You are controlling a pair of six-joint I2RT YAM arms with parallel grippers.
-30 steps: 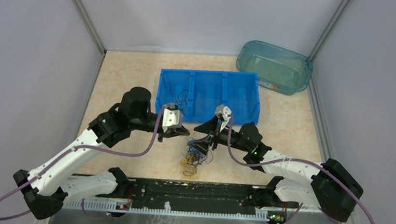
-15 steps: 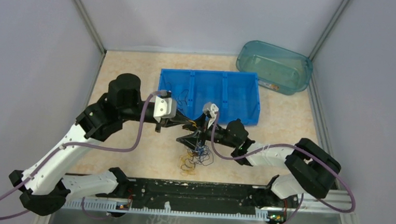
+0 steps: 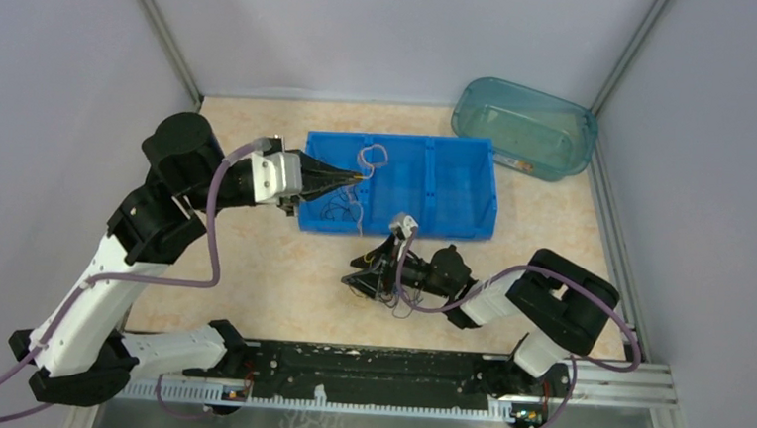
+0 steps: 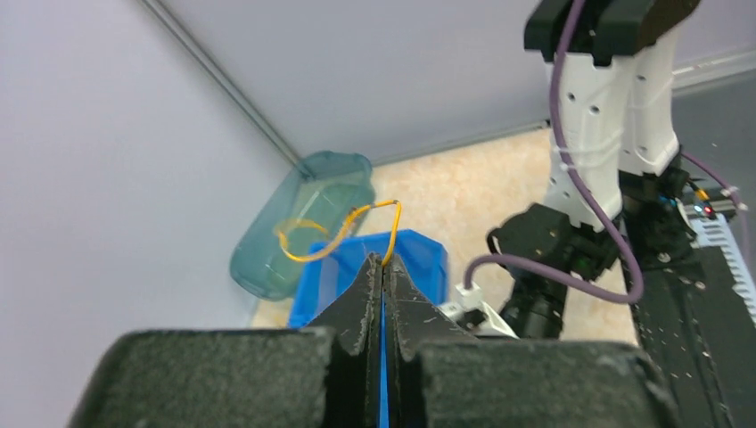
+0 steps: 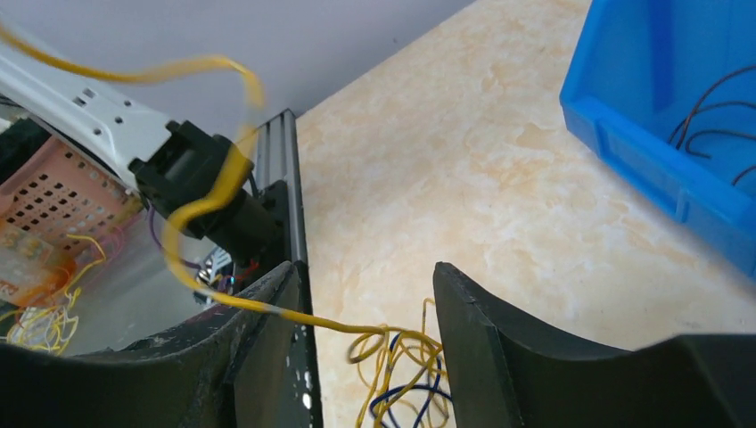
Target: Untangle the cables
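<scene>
My left gripper (image 3: 359, 178) is shut on one yellow-orange cable (image 3: 372, 156), held as a loop above the divider between the left and middle compartments of the blue bin (image 3: 475, 192). In the left wrist view the closed jaws (image 4: 383, 260) pinch that cable (image 4: 337, 237). My right gripper (image 3: 359, 272) is low over the tangle (image 3: 382, 292) on the table in front of the bin. In the right wrist view it (image 5: 365, 272) is open, with yellow and blue cables (image 5: 406, 374) on the table between the fingers and a yellow strand (image 5: 214, 192) across the left finger.
Thin dark cables (image 3: 341, 194) lie in the bin's left compartment, also in the right wrist view (image 5: 713, 125). A teal tub (image 3: 525, 129) stands at the back right. Grey walls close three sides. A black rail (image 3: 365, 367) runs along the near edge.
My left gripper has drawn a yellow cable out of the tangle and carried it back over the bin. My right gripper has moved left and down onto the tangle.
</scene>
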